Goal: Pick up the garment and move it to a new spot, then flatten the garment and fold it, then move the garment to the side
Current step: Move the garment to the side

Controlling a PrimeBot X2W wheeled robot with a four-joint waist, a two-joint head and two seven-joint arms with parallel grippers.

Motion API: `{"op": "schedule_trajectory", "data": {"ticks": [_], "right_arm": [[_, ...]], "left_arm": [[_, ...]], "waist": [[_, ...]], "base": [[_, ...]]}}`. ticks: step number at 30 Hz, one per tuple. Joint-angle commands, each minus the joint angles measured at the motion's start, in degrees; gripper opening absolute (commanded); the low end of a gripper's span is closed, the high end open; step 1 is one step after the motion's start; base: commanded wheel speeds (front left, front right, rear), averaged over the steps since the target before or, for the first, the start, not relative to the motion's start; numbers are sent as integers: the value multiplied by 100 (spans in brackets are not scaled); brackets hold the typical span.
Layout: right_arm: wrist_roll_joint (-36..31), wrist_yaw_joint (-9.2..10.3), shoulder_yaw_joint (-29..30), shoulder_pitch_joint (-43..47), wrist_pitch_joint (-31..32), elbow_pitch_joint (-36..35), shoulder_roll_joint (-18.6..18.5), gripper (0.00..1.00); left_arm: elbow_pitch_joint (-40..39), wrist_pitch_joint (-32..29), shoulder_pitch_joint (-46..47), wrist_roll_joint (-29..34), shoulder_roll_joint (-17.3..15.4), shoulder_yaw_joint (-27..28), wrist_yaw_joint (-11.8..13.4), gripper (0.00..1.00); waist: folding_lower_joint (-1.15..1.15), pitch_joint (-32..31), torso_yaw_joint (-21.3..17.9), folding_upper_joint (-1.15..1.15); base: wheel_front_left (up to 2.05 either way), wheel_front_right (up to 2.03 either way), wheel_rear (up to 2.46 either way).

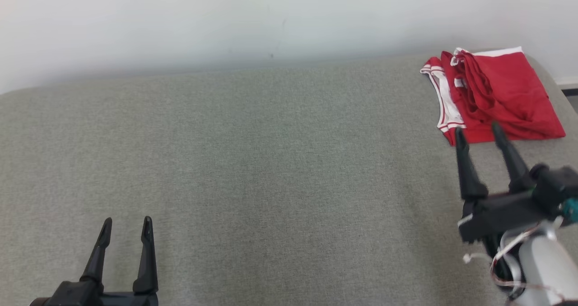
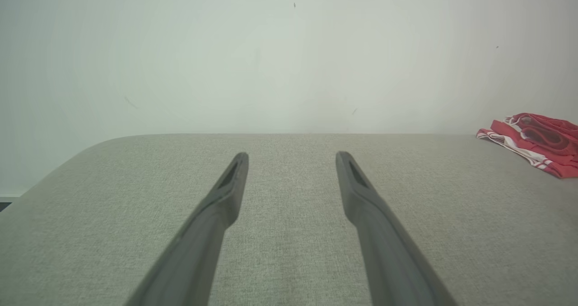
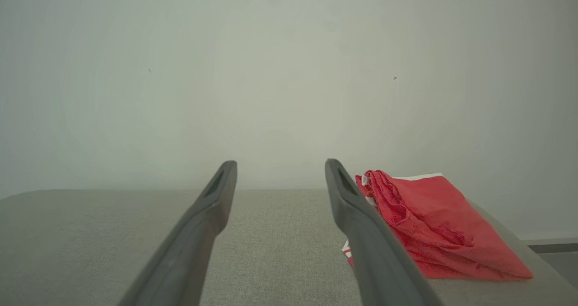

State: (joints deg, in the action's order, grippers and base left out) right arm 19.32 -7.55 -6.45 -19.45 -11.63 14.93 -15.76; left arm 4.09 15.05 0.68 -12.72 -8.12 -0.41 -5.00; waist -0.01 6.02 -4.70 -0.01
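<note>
The garment (image 1: 496, 96) is red with white trim and lies folded at the far right corner of the grey cushioned surface (image 1: 253, 161). My right gripper (image 1: 478, 132) hangs open just in front of its near edge, fingertips well above the table, nothing between them. In the right wrist view the garment (image 3: 433, 229) lies to the right of the right finger (image 3: 361, 224). My left gripper (image 1: 126, 227) is open at the lower left, far from the cloth. From the left wrist, the garment (image 2: 537, 141) shows at the far right edge.
A plain pale wall (image 1: 226, 21) runs along the back of the surface. The surface's right edge (image 1: 566, 103) drops off just beyond the garment, with a dark floor strip there.
</note>
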Motion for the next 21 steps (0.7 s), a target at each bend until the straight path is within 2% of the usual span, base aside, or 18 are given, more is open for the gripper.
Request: {"op": "schedule_trajectory", "data": {"ticks": [1,10,21], "right_arm": [[-62,17,38,145,21,-93,54,100],[-270,17,300,1304,79,-779,627,100],[-389,17,435,2286,7,-1155,1079,100]], "left_arm": [[13,15,-70,49,16,14,-1,100],[133,16,-149,128,27,74,-47,100],[293,15,-370,115,-29,195,-48,100]], "waist": [[1,-78,69,1],[1,-252,249,1],[1,-602,424,1]], "base": [[0,0,0],[0,0,0],[0,0,0]]}}
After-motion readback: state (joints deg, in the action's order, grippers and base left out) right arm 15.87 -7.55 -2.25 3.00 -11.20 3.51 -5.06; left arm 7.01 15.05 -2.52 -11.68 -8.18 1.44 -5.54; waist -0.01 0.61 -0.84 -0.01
